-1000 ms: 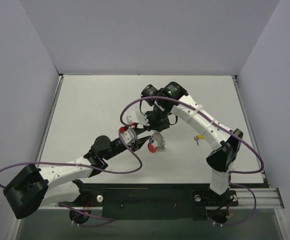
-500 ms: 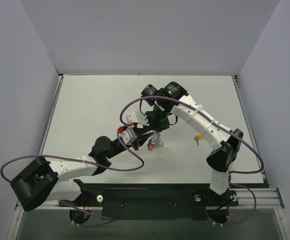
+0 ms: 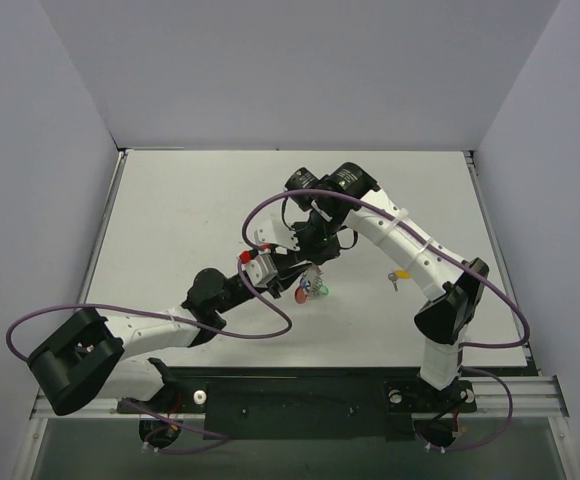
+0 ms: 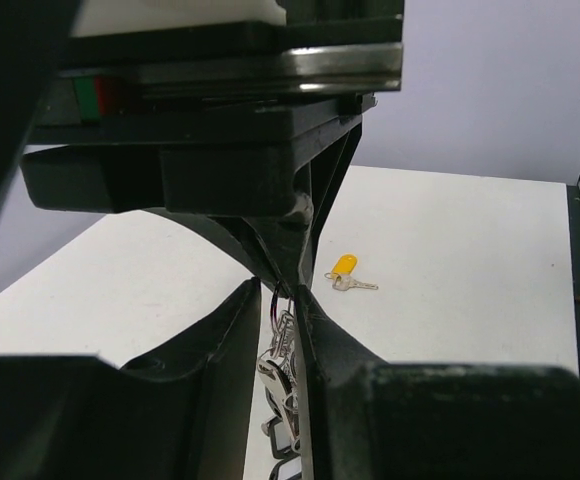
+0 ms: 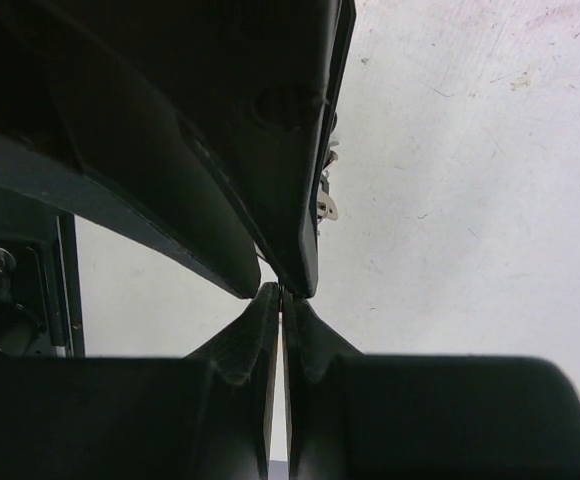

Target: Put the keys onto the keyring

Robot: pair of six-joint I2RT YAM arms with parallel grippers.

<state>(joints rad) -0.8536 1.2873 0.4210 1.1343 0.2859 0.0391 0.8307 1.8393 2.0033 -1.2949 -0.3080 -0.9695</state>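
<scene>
A bunch of keys (image 4: 282, 360) hangs from the thin keyring (image 4: 273, 300) above the table. My right gripper (image 5: 282, 290) reaches down from above and is shut on the top of the keyring. My left gripper (image 4: 275, 292) is closing on the keys, which fill the narrow gap between its fingers. Red and green caps (image 4: 285, 440) show at the bottom of the bunch. From above, the bunch (image 3: 310, 290) shows red and green just under both grippers, left (image 3: 295, 278) and right (image 3: 313, 265). One yellow-capped key (image 4: 344, 266) lies apart on the table (image 3: 170, 220).
In the top view the yellow-capped key (image 3: 398, 276) lies beside the right arm's forearm (image 3: 410, 250). Purple cables (image 3: 270, 325) loop over both arms. Grey walls stand on three sides of the white table, and a metal rail (image 3: 510, 395) runs along its near edge.
My left arm has pushed forward to the hanging bunch and its jaws have narrowed around the keys. The right gripper has stayed shut and has hardly moved.
</scene>
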